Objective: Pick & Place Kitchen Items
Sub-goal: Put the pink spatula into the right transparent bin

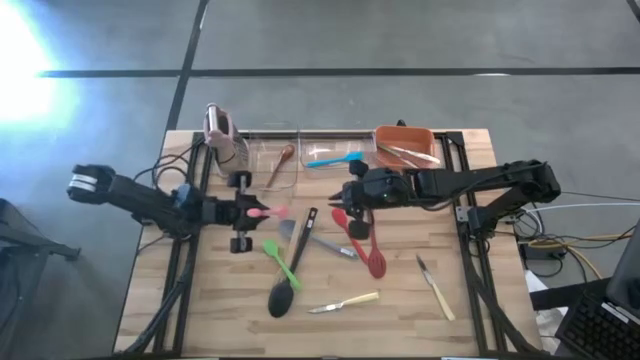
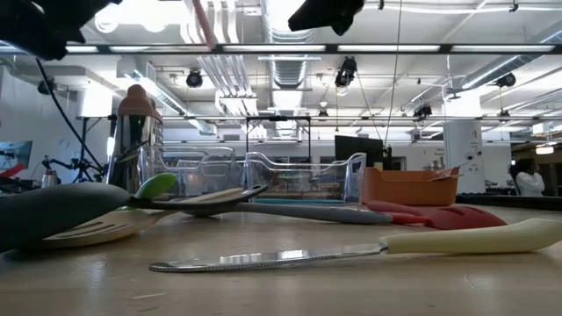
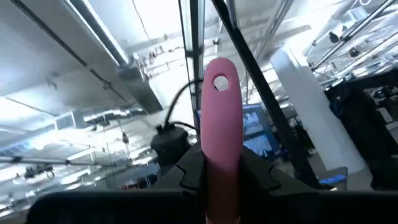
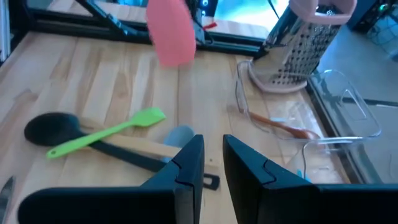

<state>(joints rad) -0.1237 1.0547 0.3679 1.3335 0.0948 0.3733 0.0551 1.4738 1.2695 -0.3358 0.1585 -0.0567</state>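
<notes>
Table [image 1: 200, 300]: wooden top, utensils scattered mid-table, bins along the far edge.
Left gripper [image 1: 250, 212]: raised over the table's left-centre, fingers pinched on the pink spatula [image 1: 272, 212]; in the left wrist view its handle [image 3: 221, 124] sticks out past the fingers, hanging hole at the tip.
Right gripper [image 1: 338, 200]: over table centre, just right of the pink spatula's tip, nothing held; right wrist view shows its fingers [image 4: 189, 168] nearly pressed together, narrow gap between.
Green spatula [image 1: 283, 262]: flat on the table below the left gripper, crossing the black ladle [image 1: 290, 280].
Red spatulas [image 1: 368, 245]: on the table under the right arm's front.
Grey-handled utensil [image 1: 325, 244]: lying between ladle and red spatulas.
Pale-handled knives: one [image 1: 345, 302] near the front centre, one [image 1: 436, 287] towards the front right.
Clear bins: left one [image 1: 262, 152] holds a wooden spoon [image 1: 280, 165], middle one has the blue spatula [image 1: 335, 159].
Orange bin [image 1: 405, 134]: far right, pale utensil inside.
Pink-topped rack [image 1: 222, 135]: far left corner, upright.
</notes>
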